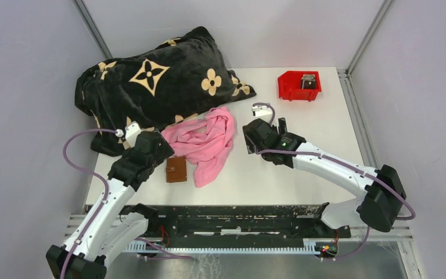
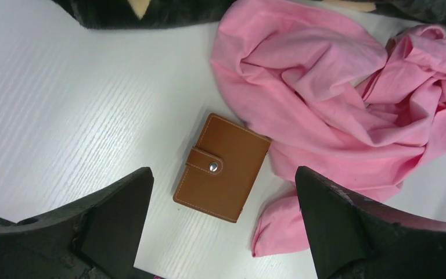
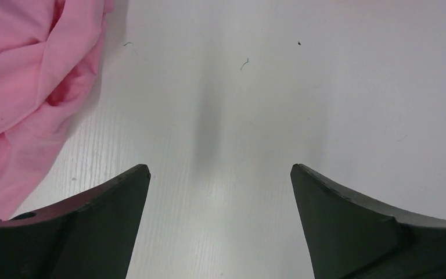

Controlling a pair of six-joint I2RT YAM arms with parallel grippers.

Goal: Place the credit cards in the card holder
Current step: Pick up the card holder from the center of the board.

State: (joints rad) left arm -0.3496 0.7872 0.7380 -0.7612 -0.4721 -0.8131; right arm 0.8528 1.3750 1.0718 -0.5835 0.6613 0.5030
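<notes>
Left wrist view: your left gripper [image 2: 223,172] hangs spread over the snapped-shut card holder [image 2: 223,167], likely to open it; right gripper [image 3: 220,168] spread, empty.

Brown, pale-stitched, silver-snapped card holder [image 2: 223,171]; plain pink cloth [image 2: 325,104]; black blanket [image 1: 151,96] with beige flower motifs; red bin [image 1: 290,92], grey and dark credit cards [image 1: 308,81] inside, at the far right corner of the white worktop [image 1: 279,180].
</notes>
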